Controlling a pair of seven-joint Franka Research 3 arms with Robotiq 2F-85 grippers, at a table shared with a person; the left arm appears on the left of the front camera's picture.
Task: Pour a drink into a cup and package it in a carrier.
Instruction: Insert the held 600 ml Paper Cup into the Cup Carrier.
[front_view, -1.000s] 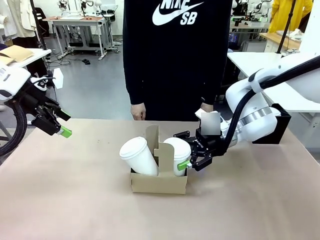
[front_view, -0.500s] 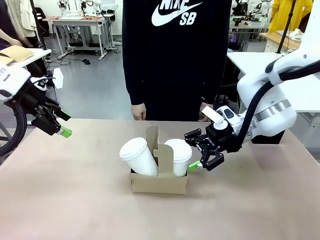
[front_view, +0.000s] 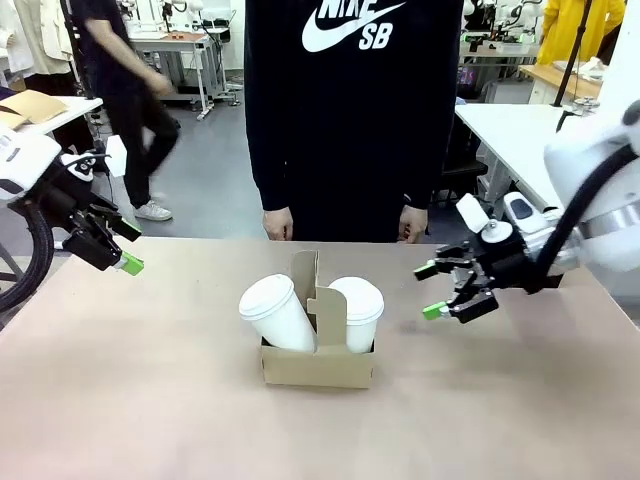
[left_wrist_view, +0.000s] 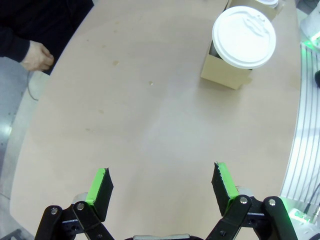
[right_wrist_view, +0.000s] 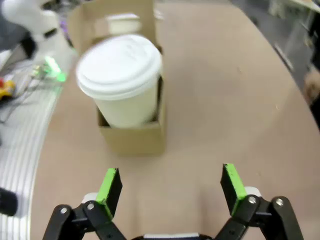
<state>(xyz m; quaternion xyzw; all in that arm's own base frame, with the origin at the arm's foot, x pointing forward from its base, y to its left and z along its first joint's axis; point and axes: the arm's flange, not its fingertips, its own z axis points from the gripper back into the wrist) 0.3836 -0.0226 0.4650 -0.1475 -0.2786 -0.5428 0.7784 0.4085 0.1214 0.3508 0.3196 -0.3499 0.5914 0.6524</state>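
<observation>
Inside the small brown cardboard carrier (front_view: 318, 362) at mid-table, two lidded white paper cups are sitting, the right cup (front_view: 357, 312) upright. Well to its right, the right gripper (front_view: 447, 291) is hovering spread and empty, while the left gripper (front_view: 122, 247) is hanging spread at the table's left edge.

Both arms hang above the table, left claw (front_view: 118, 247) and right claw (front_view: 446, 290) spread wide, empty.

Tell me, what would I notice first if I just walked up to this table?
You'd spot the brown cardboard carrier in the middle of the table, with two lidded white cups in it: the left cup leans outward, the right cup stands straighter. To its right, the robot's right hand hovers open, holding nothing. At the far left edge, the left hand hangs open too, and a person in a black hoodie stands across the table.
</observation>
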